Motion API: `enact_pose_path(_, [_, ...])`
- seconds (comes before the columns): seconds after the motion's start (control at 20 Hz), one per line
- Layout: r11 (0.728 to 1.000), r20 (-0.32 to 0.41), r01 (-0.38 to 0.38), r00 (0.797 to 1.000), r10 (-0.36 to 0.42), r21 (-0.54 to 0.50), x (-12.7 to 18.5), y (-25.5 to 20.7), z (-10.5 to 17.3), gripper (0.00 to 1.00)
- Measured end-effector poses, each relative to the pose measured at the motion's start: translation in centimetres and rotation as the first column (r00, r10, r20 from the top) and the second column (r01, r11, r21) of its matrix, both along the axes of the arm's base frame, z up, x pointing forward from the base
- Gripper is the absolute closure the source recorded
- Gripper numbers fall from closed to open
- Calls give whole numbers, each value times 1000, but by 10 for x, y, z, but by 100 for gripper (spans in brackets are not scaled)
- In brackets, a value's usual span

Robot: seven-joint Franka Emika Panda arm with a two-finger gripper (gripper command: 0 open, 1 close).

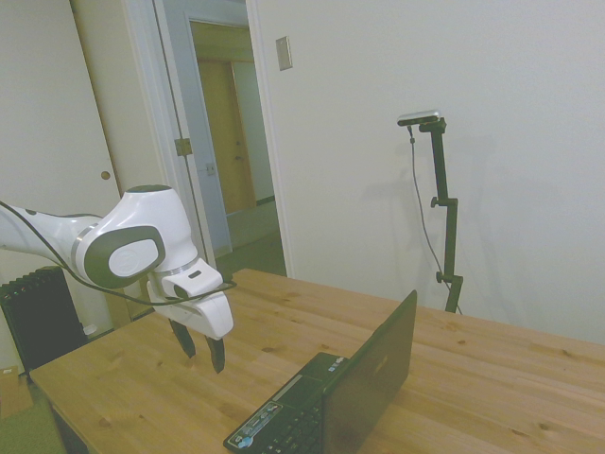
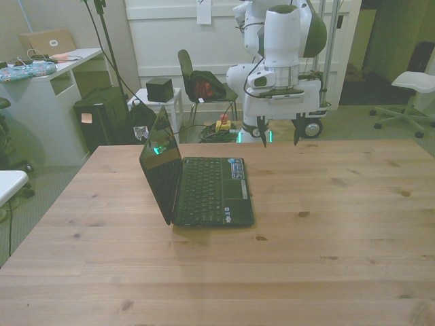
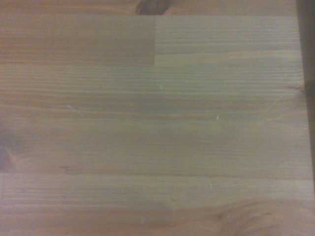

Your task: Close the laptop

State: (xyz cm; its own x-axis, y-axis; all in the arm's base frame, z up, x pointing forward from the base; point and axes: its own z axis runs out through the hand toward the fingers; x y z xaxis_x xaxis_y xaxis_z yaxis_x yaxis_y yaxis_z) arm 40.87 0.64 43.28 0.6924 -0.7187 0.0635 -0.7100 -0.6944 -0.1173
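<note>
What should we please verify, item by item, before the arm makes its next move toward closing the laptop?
1. Lid of the black slim laptop is up, so closing remains to do: ok.
2. White two-finger gripper holds nothing, fingers apart: ok.
3. Gripper is clear of the laptop, off to the front view's right near the table's far edge: ok.
4. Nothing lies on the black keyboard to block the lid: ok.
5. Laptop rests flat on the wooden table: ok.
6. Hinge stiffness: cannot tell.
</note>
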Motion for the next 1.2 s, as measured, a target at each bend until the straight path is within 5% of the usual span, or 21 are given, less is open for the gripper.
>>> enact_pose_path(0.75, [1000, 9, 9, 1000, -9, -4, 2, -5, 3, 0])
enact_pose_path(1.2, [983, 137, 172, 977, -162, -63, 40, -24, 56, 0])
